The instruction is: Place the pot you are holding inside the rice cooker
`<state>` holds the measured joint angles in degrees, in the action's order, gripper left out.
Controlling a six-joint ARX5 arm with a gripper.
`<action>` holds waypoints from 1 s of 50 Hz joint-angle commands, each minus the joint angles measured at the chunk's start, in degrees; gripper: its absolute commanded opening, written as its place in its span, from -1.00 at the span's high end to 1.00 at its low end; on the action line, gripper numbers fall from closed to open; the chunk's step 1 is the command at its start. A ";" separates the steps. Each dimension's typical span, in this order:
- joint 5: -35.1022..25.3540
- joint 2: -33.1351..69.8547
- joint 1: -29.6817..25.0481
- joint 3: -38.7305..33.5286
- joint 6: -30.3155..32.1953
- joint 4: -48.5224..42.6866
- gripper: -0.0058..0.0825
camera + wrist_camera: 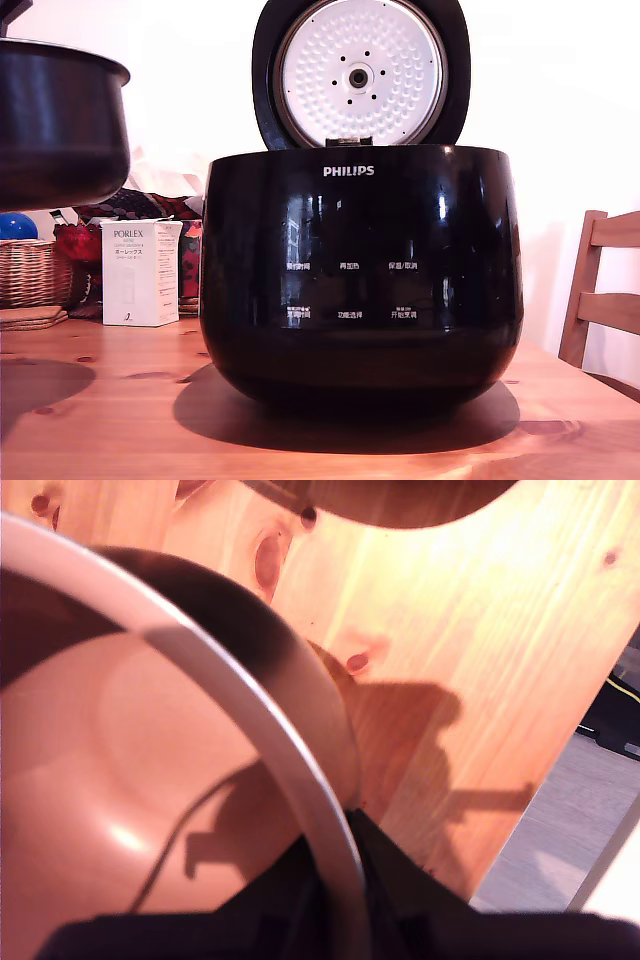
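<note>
Pot (60, 120) aloft at the exterior view's left, rim pinched by hand (335, 880); rice cooker (360, 270) lid-up alongside.

Pot (60, 120) aloft — exterior view's left of cooker (360, 280).

A knotty pine table (110, 420) bears the rice cooker (360, 270), a white box (140, 272) and a basket (35, 272).

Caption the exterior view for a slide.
Dark pot held aloft at the exterior view's left, beside the open-lidded black Philips rice cooker on the wooden table.
</note>
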<state>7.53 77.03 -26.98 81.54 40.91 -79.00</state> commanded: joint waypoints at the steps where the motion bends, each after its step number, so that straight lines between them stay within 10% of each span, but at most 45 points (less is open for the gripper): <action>1: 0.44 -0.70 -0.39 1.86 -0.26 1.29 0.92; 50: -16.09 0.00 -17.03 11.50 -1.49 18.84 0.92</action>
<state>-7.92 77.08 -43.33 91.74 39.31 -63.37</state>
